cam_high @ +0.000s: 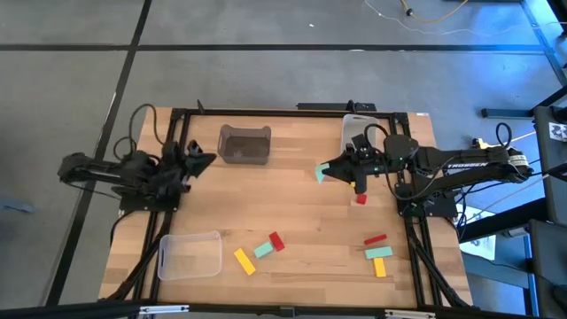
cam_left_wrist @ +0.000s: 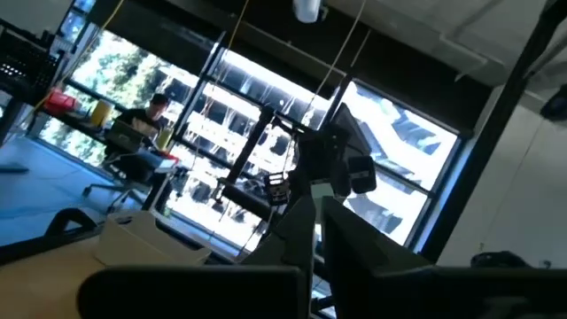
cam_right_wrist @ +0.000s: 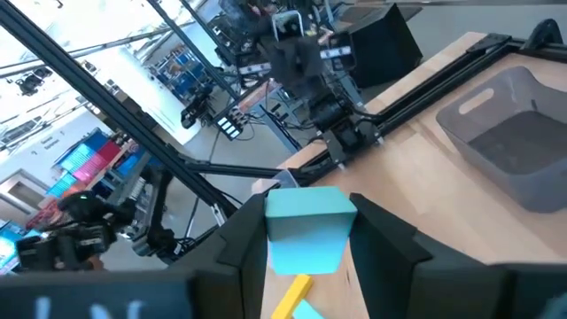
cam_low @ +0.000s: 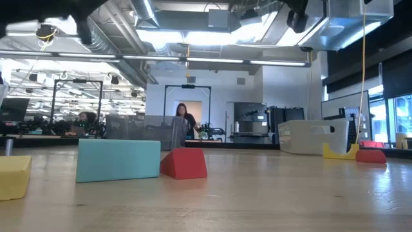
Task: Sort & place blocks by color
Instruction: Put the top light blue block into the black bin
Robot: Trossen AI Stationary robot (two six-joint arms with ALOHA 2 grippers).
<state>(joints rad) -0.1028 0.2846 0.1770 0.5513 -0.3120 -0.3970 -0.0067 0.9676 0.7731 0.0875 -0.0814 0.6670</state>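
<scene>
A mint green block (cam_right_wrist: pixel 306 229) sits clamped between the two dark fingers of the right gripper (cam_high: pixel 324 171), held above the wood table (cam_high: pixel 292 204) toward its 2 o'clock region, clear of the surface. Just at the 4 o'clock side of that gripper, a small red block (cam_high: pixel 361 199) lies on the table under the right arm. More blocks lie toward the table's near edge: at about 6 o'clock a yellow block (cam_high: pixel 244 260), a mint block (cam_high: pixel 264 250) and a red block (cam_high: pixel 277 241) form a loose cluster, and at about 5 o'clock a red block (cam_high: pixel 376 239), a mint block (cam_high: pixel 379 252) and a yellow block (cam_high: pixel 381 267) lie close together. A dark gray bin (cam_high: pixel 244 143) stands at 11 o'clock, a clear bin (cam_high: pixel 190 255) at 7 o'clock, and a pale bin (cam_high: pixel 355 130) at 1 o'clock, partly under the right arm. The left gripper (cam_high: pixel 205 160) is moving at 10 o'clock over the table's edge, its fingers close together and empty.
</scene>
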